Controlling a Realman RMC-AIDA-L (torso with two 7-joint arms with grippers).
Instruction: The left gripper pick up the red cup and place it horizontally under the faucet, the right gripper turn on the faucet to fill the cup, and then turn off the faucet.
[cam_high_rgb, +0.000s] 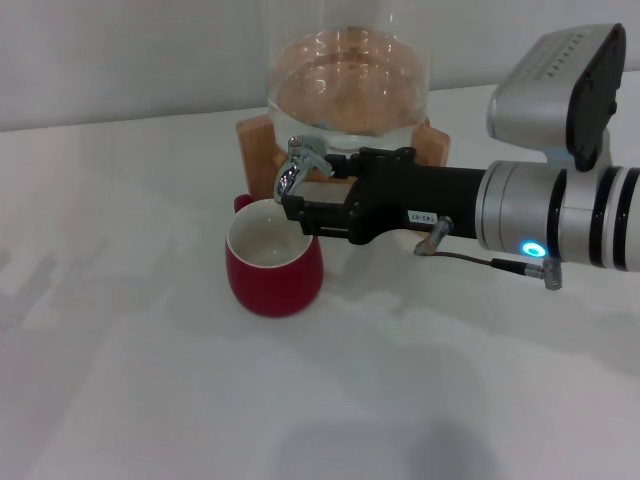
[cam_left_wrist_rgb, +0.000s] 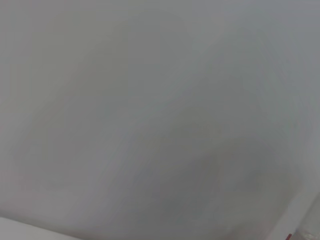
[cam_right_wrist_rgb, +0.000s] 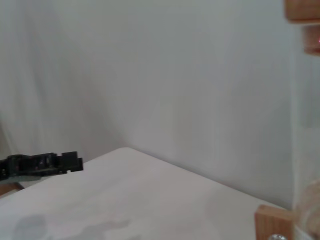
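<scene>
Right gripper (cam_high_rgb: 297, 205) reaching in from the right, fingertips at the faucet (cam_high_rgb: 300, 165); opening not discernible. Red cup (cam_high_rgb: 273, 257) upright just below and beside the fingertips, under the spout. Glass jar (cam_high_rgb: 345, 70) on wooden stand (cam_high_rgb: 262, 145) directly behind. Left gripper (cam_right_wrist_rgb: 42, 164) far off, over the white table (cam_high_rgb: 150, 400).

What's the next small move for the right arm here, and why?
Probably turn the lever of the faucet open. The red cup stands upright beneath the spout, looking empty, and the right gripper is already at the faucet. The left gripper sits away to the side.
</scene>
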